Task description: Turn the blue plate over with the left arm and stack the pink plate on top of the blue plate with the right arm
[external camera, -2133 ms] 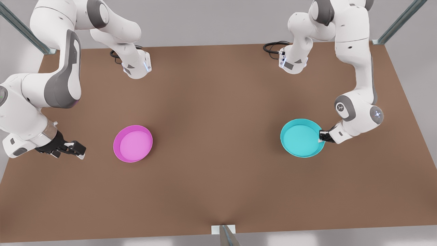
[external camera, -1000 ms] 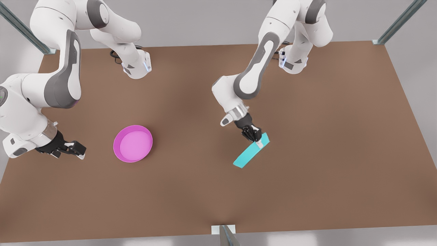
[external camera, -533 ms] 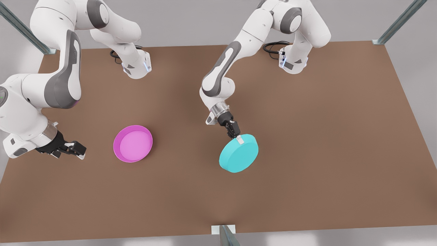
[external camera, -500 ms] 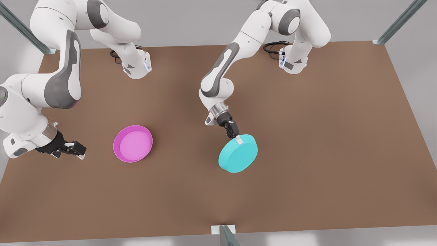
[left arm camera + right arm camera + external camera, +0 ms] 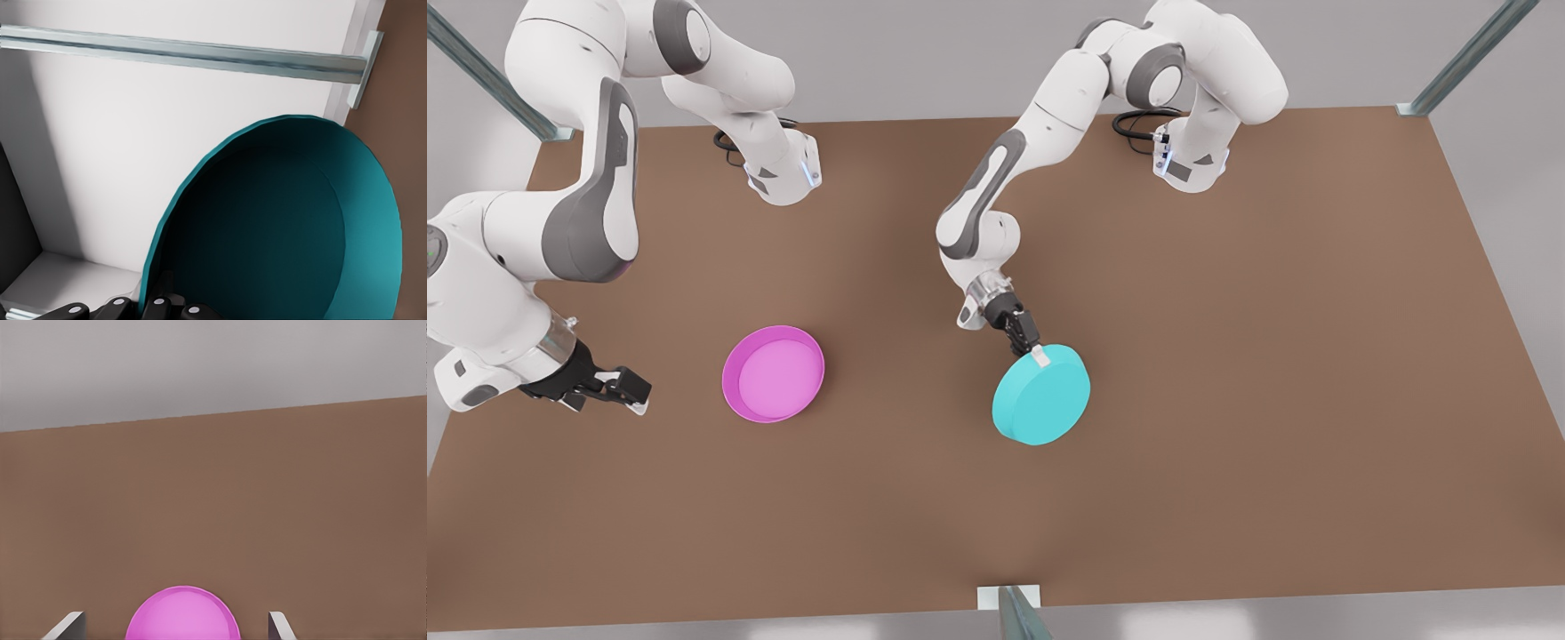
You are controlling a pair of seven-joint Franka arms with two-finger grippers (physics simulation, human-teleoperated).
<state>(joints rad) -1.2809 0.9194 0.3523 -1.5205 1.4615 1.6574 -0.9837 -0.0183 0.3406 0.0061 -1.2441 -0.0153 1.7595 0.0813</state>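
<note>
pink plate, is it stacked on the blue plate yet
No, the pink plate lies alone on the table, apart from the blue plate.

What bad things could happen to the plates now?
The left claw pinches the upside-down blue plate only by its rim, so it might slip or land crooked. The right claw waits open beside the pink plate, well apart from the blue one, so carrying it over could knock either plate.

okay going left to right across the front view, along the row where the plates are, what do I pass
Right arm's open black two-finger gripper → round magenta-pink plate, rim up on the brown table → left arm's black gripper → upside-down round cyan-turquoise plate clamped by it at the rim.
</note>
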